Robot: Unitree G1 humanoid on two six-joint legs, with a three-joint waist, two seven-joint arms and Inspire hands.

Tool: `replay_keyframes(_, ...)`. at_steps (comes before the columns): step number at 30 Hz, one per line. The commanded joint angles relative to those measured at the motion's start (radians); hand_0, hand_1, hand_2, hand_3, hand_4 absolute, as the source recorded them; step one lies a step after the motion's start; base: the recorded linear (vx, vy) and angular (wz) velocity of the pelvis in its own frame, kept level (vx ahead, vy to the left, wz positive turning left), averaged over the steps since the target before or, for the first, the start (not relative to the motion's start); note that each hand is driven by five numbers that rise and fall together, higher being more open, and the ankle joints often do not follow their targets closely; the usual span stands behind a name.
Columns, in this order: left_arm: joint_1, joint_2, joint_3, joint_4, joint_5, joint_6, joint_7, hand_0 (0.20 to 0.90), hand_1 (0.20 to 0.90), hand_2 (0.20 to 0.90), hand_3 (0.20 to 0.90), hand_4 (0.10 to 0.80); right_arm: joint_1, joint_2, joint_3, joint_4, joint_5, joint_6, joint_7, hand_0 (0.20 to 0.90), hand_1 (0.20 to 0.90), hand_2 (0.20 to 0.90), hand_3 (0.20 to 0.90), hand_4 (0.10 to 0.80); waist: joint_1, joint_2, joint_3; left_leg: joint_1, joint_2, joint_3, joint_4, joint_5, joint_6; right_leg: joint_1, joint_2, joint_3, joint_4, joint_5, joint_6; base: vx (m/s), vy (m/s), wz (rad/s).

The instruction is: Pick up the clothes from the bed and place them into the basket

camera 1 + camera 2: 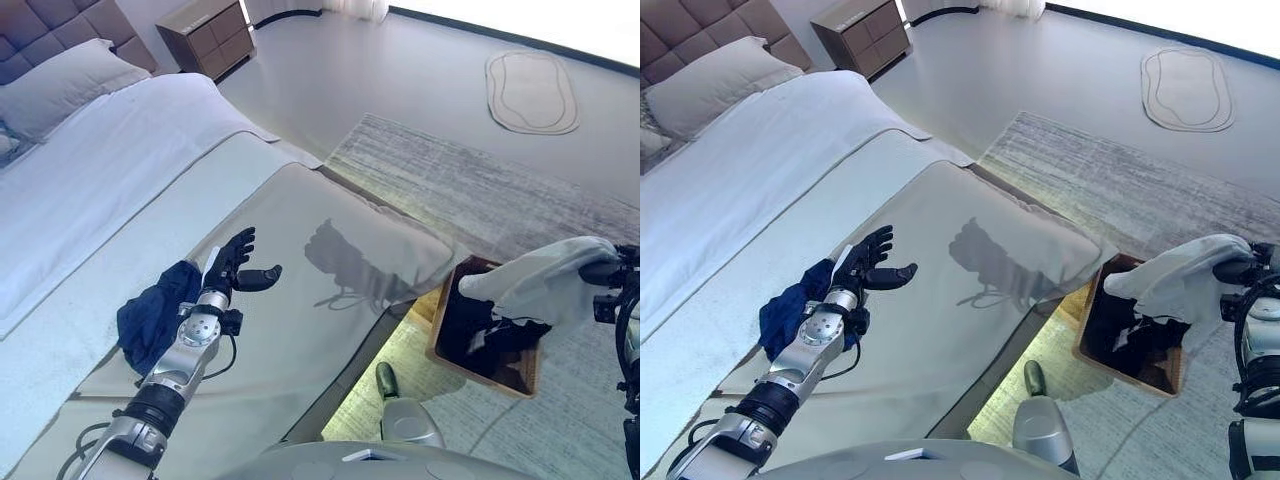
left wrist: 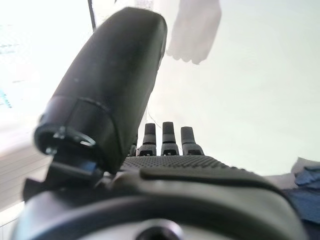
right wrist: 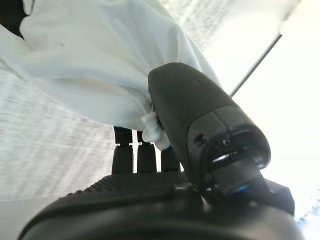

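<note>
Left robot hand (image 1: 232, 262): hovering low-centre-left of frame, just above the bed (image 1: 330, 250); fingers lying straight and apart, thumb sticking out to the side, gripping nothing. Wrist cam agreeing: fingers (image 2: 168, 135) extended, nothing btwn them.

Right robot hand (image 1: 1240, 271): showing at the right edge, mid-height; thumb and fingers (image 3: 137, 155) pinching a white garment (image 1: 545, 280), cloth bunching at the thumb in the wrist cam.

White garment: hanging from the right robot hand, draping out to frame-left over the basket (image 1: 437, 330); not resting inside as far as I can tell.

Basket: brown, square, sitting on the grey rug (image 1: 480, 190) at lower right, just beside the foot corner of the bed. Dark clothes (image 1: 480, 325) already lying inside, filling most of it.

Blue garment (image 1: 150, 315): crumpled on the bed at lower left, just beside and partly behind the left forearm; left robot hand not touching it.

Bed: running from upper left to centre, w/ pale sheet, grey cover at the foot end, pillow (image 1: 65, 85) and padded headboard (image 1: 45, 30) at upper left.

Nightstand (image 1: 205, 35): standing top centre-left, next to the bed head.

Small oval mat (image 1: 532, 92): lying on the floor, upper right.
</note>
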Motion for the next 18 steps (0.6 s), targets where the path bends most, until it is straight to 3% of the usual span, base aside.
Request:
replay_keyframes(1, -0.082, 0.033, 0.014, -0.035, 0.024, -0.056, 0.018, 0.900, 0.900, 0.900, 0.900, 0.800, -0.114, -0.056, 0.015, 0.018, -0.033, -0.093, -0.056, 0.300, 0.300, 0.300, 0.200, 0.100, 0.004, -0.041, -0.014, -0.028, 0.033, -0.059, 0.084, -0.097, -0.042, 0.021, -0.053, -0.037, 0.032, -0.065, 0.053, 0.000, 0.000, 0.00)
replay_keyframes(7, -0.082, 0.035, 0.010, -0.043, 0.022, -0.059, 0.009, 0.900, 0.900, 0.900, 0.900, 0.800, -0.111, -0.050, 0.011, 0.035, -0.025, -0.099, -0.081, 0.302, 0.302, 0.302, 0.203, 0.103, 0.006, -0.026, -0.005, -0.033, 0.031, -0.064, 0.079, -0.091, -0.046, 0.019, -0.053, -0.041, 0.026, -0.064, 0.052, 0.000, 0.000, 0.00)
replay_keyframes(8, -0.083, 0.035, 0.008, -0.041, 0.022, -0.062, 0.010, 0.900, 0.900, 0.900, 0.900, 0.800, -0.110, -0.050, 0.009, 0.037, -0.022, -0.106, -0.092, 0.556, 0.556, 0.556, 0.499, 0.399, 0.005, -0.024, -0.003, -0.034, 0.031, -0.063, 0.078, -0.090, -0.047, 0.019, -0.053, -0.041, 0.026, -0.065, 0.053, 0.000, 0.000, 0.00)
replay_keyframes(9, -0.083, 0.034, 0.005, -0.042, 0.020, -0.063, 0.012, 0.900, 0.900, 0.900, 0.900, 0.800, -0.110, -0.051, 0.006, 0.039, -0.023, -0.110, -0.101, 0.900, 0.900, 0.900, 0.900, 0.800, 0.004, -0.022, -0.001, -0.034, 0.031, -0.064, 0.078, -0.091, -0.047, 0.019, -0.053, -0.040, 0.025, -0.066, 0.052, 0.000, 0.000, 0.00)
replay_keyframes(18, -0.081, 0.026, -0.005, -0.044, 0.019, -0.059, 0.016, 0.900, 0.900, 0.900, 0.900, 0.800, -0.092, -0.044, 0.000, 0.024, -0.046, -0.119, -0.103, 0.900, 0.900, 0.900, 0.900, 0.800, 0.008, -0.029, -0.011, -0.032, 0.034, -0.067, 0.082, -0.090, -0.050, 0.029, -0.048, -0.042, 0.024, -0.070, 0.047, 0.000, 0.000, 0.00)
